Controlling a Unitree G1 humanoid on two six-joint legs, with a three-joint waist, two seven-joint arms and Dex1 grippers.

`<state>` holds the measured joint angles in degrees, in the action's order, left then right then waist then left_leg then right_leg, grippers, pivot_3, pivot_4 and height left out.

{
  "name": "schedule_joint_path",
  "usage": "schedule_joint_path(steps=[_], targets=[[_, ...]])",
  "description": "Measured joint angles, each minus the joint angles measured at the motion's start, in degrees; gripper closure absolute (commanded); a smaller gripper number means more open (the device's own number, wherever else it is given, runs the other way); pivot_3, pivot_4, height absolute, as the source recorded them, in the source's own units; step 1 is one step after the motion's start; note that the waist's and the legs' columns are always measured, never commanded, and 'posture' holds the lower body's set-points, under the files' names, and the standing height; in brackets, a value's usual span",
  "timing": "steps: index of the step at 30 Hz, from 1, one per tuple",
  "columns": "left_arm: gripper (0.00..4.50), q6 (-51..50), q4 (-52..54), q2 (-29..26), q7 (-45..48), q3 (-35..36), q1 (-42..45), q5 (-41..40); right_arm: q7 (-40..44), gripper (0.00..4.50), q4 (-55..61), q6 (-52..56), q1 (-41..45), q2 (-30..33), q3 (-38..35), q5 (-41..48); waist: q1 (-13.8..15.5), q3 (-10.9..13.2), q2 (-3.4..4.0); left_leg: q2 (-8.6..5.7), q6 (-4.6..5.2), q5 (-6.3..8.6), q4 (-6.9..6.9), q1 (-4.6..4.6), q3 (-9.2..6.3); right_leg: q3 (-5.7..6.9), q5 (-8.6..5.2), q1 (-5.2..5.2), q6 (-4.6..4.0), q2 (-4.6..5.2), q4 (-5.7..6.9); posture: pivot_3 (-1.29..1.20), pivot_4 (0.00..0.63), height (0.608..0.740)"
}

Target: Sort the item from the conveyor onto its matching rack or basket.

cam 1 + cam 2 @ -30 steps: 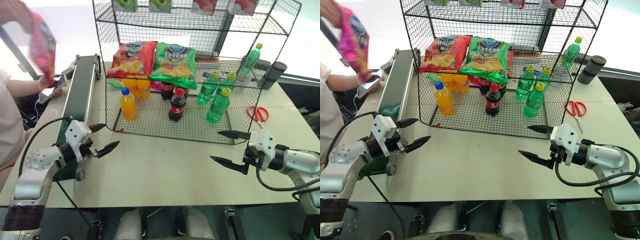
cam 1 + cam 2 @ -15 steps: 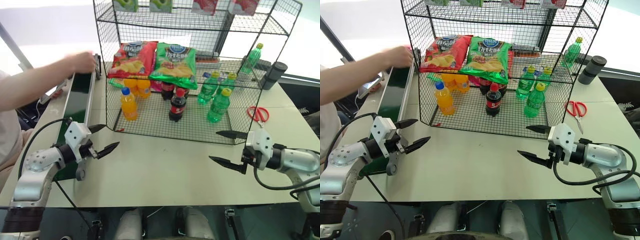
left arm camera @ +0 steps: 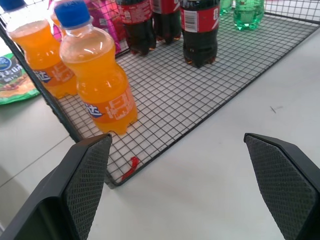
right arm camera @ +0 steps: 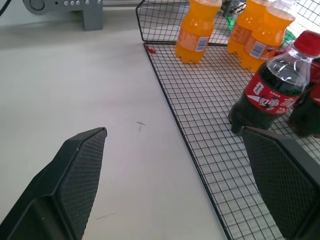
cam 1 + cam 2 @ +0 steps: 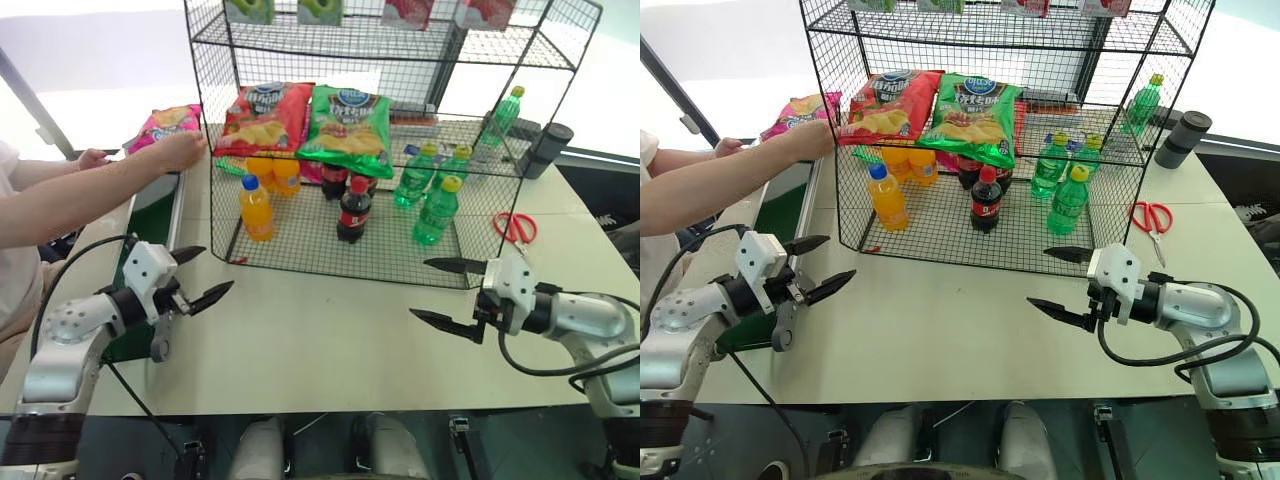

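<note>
The item, a magenta-pink chip bag [image 5: 163, 124], lies at the far end of the conveyor [image 5: 141, 236], a dark green belt along the table's left side. A person's hand [image 5: 181, 151] rests against the bag, and the forearm crosses the belt. To the right of the belt stands the black wire rack [image 5: 300, 246]. My left gripper [image 5: 219, 268] hovers open and empty near the belt's near end, by the rack's front left corner. My right gripper [image 5: 418, 288] hangs open and empty off the rack's front right corner. Both are far from the bag.
A red chip bag [image 5: 265, 115] and a green one [image 5: 348, 125] lie on the rack's middle tier. Orange bottles [image 3: 100, 85], cola bottles [image 4: 270, 95] and green bottles [image 5: 438, 210] stand on the bottom tier. Red scissors [image 5: 515, 227] and a dark cup [image 5: 548, 148] sit at the right.
The person has brought the pink bag down from the upper left and laid it on the conveyor's far end, the hand still on it. Both grippers have stayed in place.
</note>
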<state>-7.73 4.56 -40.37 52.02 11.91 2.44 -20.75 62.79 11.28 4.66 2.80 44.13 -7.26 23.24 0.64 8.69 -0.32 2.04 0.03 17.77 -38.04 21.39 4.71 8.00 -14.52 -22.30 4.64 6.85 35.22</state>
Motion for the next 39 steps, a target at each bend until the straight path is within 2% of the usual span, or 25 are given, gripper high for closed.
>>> schedule_joint_path(steps=[13,18,23,28,33,36,39], targets=[[0.00,-0.8,1.2,0.0,-2.4,1.2,-3.1,0.0,0.6,0.05,-5.2,-1.8,6.0,-2.5,3.0,-1.7,0.0,0.0,0.00,0.00,-0.02,-0.01,-0.01,0.00,0.00,0.00,0.00,0.00,0.00,0.00,0.01,0.00,0.150,0.740],[0.00,-0.7,2.8,-0.8,-2.5,3.7,-5.3,0.0,0.9,0.05,-6.0,-1.4,7.8,-4.0,4.4,-1.5,0.0,0.0,0.00,0.01,-0.02,-0.01,-0.01,0.00,0.00,0.00,0.00,-0.02,0.00,0.00,0.02,0.00,0.150,0.740],[0.00,-0.4,6.0,-0.8,-4.2,7.5,-9.6,0.0,0.6,0.05,-4.2,4.6,9.6,-9.2,6.1,4.2,-0.2,0.0,0.01,0.04,-0.02,-0.01,0.00,0.00,0.00,0.00,0.00,-0.02,-0.01,0.00,0.02,0.00,0.150,0.740],[0.00,1.9,8.8,-0.8,-4.6,10.4,-14.8,0.5,4.3,0.05,-1.9,11.6,12.6,-13.0,11.5,10.2,-0.3,0.0,0.02,0.05,-0.02,-0.01,-0.01,0.00,0.01,0.00,0.05,-0.04,-0.08,0.03,0.00,0.00,0.150,0.740],[0.00,6.3,9.4,-0.1,-8.6,14.3,-16.6,4.1,6.1,0.05,-6.2,12.6,18.4,-16.3,13.2,10.3,-0.1,0.0,-0.03,0.05,-0.01,0.00,-0.01,0.01,0.00,0.00,0.07,-0.06,-0.13,0.02,0.00,0.00,0.150,0.740],[0.00,8.3,10.5,0.6,-10.5,15.3,-18.8,6.1,6.3,0.05,-9.4,11.3,19.0,-17.3,14.5,8.1,0.0,0.0,-0.04,0.05,0.00,0.01,0.00,0.04,0.04,0.00,0.08,-0.08,-0.12,0.03,-0.03,0.00,0.150,0.740],[0.00,13.9,9.1,-0.4,-13.9,16.8,-21.8,13.9,7.0,0.05,-11.8,9.9,19.2,-17.7,15.3,6.3,-0.1,0.0,-0.04,0.04,0.00,0.01,0.01,0.07,0.08,0.01,0.08,-0.15,-0.12,0.01,-0.02,0.00,0.150,0.740]])
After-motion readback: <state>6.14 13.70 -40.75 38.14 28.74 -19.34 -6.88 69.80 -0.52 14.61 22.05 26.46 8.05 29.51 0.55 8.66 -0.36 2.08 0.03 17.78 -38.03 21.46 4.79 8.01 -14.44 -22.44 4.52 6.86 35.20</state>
